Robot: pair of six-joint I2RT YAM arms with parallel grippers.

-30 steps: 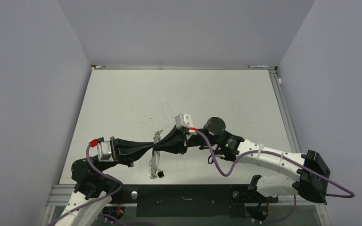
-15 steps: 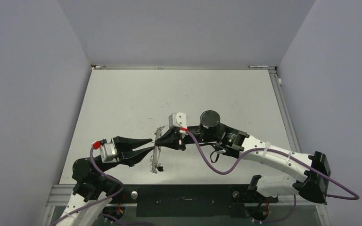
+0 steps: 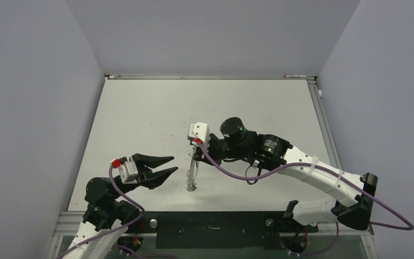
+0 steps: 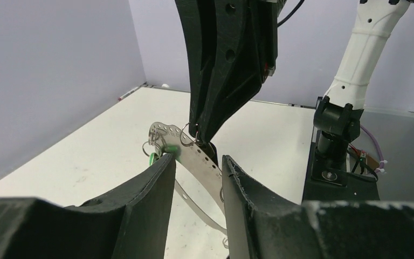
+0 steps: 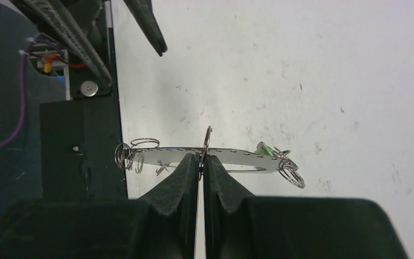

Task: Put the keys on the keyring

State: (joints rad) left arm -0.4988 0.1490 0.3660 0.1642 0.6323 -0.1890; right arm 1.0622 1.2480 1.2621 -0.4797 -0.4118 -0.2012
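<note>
My right gripper [image 5: 200,159] is shut on a thin wire keyring [image 5: 208,137], seen edge-on. From that ring hangs a long perforated metal strip [image 5: 237,156] with clusters of small rings [image 5: 124,155] at both ends and a green tag [image 5: 264,148] near one end. I cannot pick out the keys for certain among those rings. From above, the right gripper [image 3: 194,156] holds the strip [image 3: 193,175] dangling above the table. My left gripper [image 3: 174,164] stands open to the left of it, apart from it. In the left wrist view the strip [image 4: 194,156] shows beyond the open left gripper [image 4: 198,159].
The white table [image 3: 140,118] is walled on three sides. A black base plate [image 3: 210,229] runs along the near edge. The right arm's base post [image 4: 334,135] stands at the right of the left wrist view.
The left gripper has opened and let go of the strip. The right gripper has swung right and toward the far side, carrying the ring and strip.
</note>
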